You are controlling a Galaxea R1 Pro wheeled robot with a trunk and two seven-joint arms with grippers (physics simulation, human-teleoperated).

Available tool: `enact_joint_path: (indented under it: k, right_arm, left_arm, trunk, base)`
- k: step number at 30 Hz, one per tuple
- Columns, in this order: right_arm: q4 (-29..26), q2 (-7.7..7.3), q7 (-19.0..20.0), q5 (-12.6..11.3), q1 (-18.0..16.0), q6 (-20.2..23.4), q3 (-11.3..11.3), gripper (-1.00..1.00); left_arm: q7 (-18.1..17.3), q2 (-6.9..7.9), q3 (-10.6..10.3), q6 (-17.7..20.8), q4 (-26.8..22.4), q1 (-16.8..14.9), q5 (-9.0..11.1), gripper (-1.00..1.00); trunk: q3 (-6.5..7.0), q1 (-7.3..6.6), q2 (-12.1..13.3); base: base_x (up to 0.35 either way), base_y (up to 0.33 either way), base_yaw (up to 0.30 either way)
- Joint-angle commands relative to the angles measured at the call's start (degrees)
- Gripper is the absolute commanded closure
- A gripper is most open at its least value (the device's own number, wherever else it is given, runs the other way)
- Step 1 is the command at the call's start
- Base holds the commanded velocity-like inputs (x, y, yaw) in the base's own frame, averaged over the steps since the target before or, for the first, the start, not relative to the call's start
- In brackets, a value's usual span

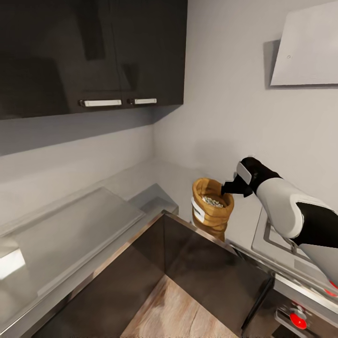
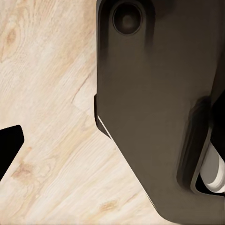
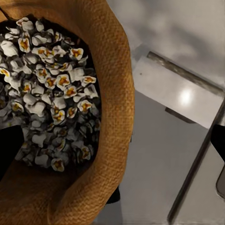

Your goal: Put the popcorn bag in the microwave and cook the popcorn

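Countertop (image 1: 84, 220), grey steel: tan bag (image 1: 211, 206) upright, popcorn (image 1: 215, 202) heaped inside. Right gripper (image 1: 228, 188) at bag's 3 o'clock rim, grip state unclear. Hob (image 1: 277, 239) beyond, same direction.

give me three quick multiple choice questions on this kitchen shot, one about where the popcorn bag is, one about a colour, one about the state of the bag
1. Where does the popcorn bag stand?
A. on the countertop, at its corner
B. on the wooden floor
C. inside the upper cabinet

2. What colour are the upper cabinet doors?
A. pale mint
B. dark, glossy
C. red

3. What state is the bag in?
A. rolled shut
B. tipped over, empty
C. upright and open, popcorn inside

Answers:
1 A, the head view shows it on the grey slab by the right claw.
2 B, they reflect darkly above white handles.
3 C, the right wrist view looks down on pale kernels inside the rolled rim.
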Motion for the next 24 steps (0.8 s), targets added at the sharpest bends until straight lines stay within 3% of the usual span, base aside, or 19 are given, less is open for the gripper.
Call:
enact_joint_path:
  k: [1,24]
  right_arm:
    - [0.7,0.03,-0.2,0.5,0.0,0.2,-0.5,-1.00]
    - [2.4,0.03,-0.7,0.5,0.0,0.5,-0.5,-1.00]
  left_arm:
    - [0.2,-0.02,0.2,0.0,0.0,0.0,0.0,-1.00]
    - [0.2,-0.02,0.2,0.0,0.0,0.0,0.0,-1.00]
  trunk:
    - [-0.17,0.01,-0.1]
    - [-2.30,0.01,-0.1]
  base:
    - [0.000,0.000,0.000]
    - [0.000,0.000,0.000]
